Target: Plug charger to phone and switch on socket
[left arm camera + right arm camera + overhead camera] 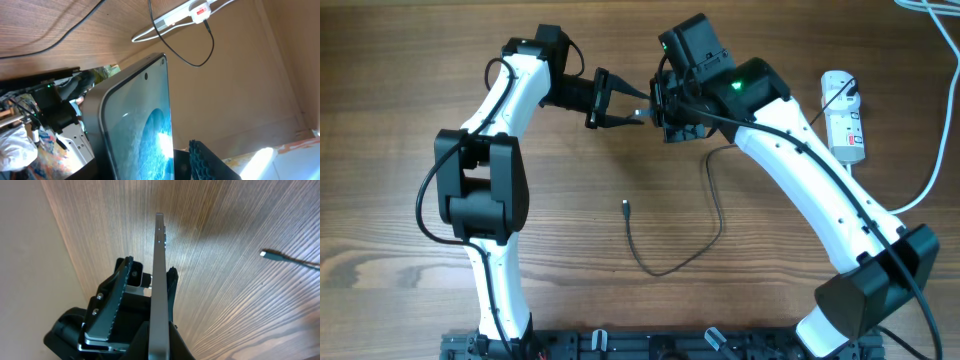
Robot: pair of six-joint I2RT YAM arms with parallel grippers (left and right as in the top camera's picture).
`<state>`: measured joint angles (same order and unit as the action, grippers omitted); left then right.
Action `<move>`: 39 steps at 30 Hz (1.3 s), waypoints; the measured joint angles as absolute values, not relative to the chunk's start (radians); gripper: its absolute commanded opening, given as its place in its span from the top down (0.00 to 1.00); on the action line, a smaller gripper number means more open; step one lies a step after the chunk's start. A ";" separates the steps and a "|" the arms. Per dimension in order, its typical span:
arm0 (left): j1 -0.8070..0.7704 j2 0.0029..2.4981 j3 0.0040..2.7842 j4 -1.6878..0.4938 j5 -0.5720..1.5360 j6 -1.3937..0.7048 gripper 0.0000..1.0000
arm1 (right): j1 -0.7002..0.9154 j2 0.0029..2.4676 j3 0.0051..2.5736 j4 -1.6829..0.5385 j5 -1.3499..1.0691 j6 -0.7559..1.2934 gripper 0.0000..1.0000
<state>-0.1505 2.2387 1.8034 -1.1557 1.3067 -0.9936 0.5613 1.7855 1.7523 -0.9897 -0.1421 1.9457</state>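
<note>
The small flat smartphone [159, 270] with its teal and light-blue screen stood on edge in the air above the far middle of my brown wood-grain table [400, 200], held up between my two arms. My right gripper [160, 347] was clamped on its upper end. My left gripper [149, 272] reached in from the other side with its black fingers either side of the phone; its jaws stood apart, the ribbed pad [122, 280] on one side clear of the glass and the other finger hard against it or nearly so. The thin black charger cable [665, 270] lay on the table nearer my base, well apart from the phone, its small dark connector tip [625, 207] free on the wood. It curled away towards the right. At the far right edge lay the short white plastic power strip [843, 118], with a red switch mark and its thick white lead [930, 170] trailing off.
</note>
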 measured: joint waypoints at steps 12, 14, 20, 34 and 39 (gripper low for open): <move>-0.150 2.238 1.803 -1.157 1.383 -1.027 0.74 | 0.561 1.785 1.752 -0.982 -0.131 2.053 0.96; -0.151 2.238 1.802 -1.159 1.382 -1.031 0.77 | 0.559 1.785 1.752 -0.974 -0.125 2.057 0.96; -0.150 2.238 1.801 -1.159 1.384 -1.031 0.85 | 0.565 1.785 1.752 -0.951 -0.113 2.061 0.96; -0.143 2.238 1.800 -1.155 1.398 -1.031 0.96 | 0.577 1.785 1.752 -0.933 -0.093 2.111 0.72; -0.149 2.238 1.800 -1.154 1.382 -1.031 0.96 | 0.601 1.785 1.752 -0.853 -0.101 1.941 0.02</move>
